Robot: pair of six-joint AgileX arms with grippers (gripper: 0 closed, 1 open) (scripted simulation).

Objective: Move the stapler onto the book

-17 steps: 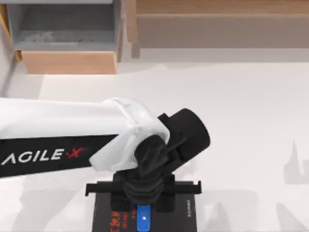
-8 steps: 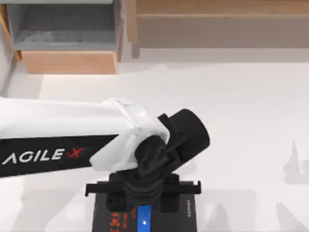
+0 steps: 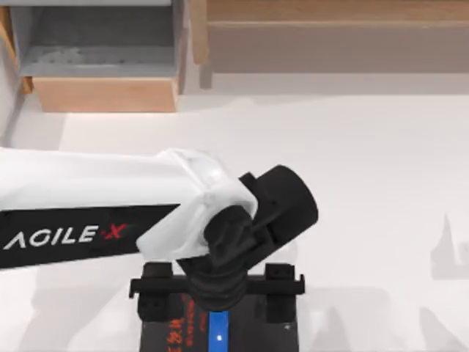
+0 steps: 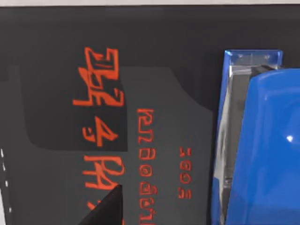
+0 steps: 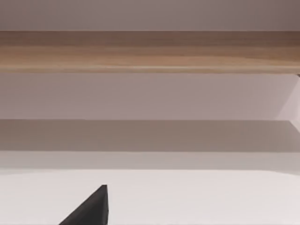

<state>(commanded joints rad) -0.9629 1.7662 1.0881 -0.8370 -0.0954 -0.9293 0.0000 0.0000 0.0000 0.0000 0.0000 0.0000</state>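
The black book (image 3: 256,339) with red-orange lettering lies at the table's near edge, left of centre. The bright-blue stapler (image 3: 218,334) rests flat on its cover. My left gripper (image 3: 218,299) hangs right above the stapler's far end. It is open, with one finger (image 3: 156,299) to the left and the other on the right, both clear of the stapler. In the left wrist view the stapler (image 4: 262,150) lies on the book (image 4: 178,47) beside the red script. My right arm is parked; a black part of its gripper (image 5: 91,210) shows over the white table.
A grey open box (image 3: 95,44) with a wooden front stands at the back left. A long wooden shelf (image 3: 337,29) runs along the back right. The white table (image 3: 366,183) stretches out to the right of my left arm.
My left gripper's fingers have spread steadily apart, letting go of the stapler. The stapler stays on the book, and the arm has barely moved.
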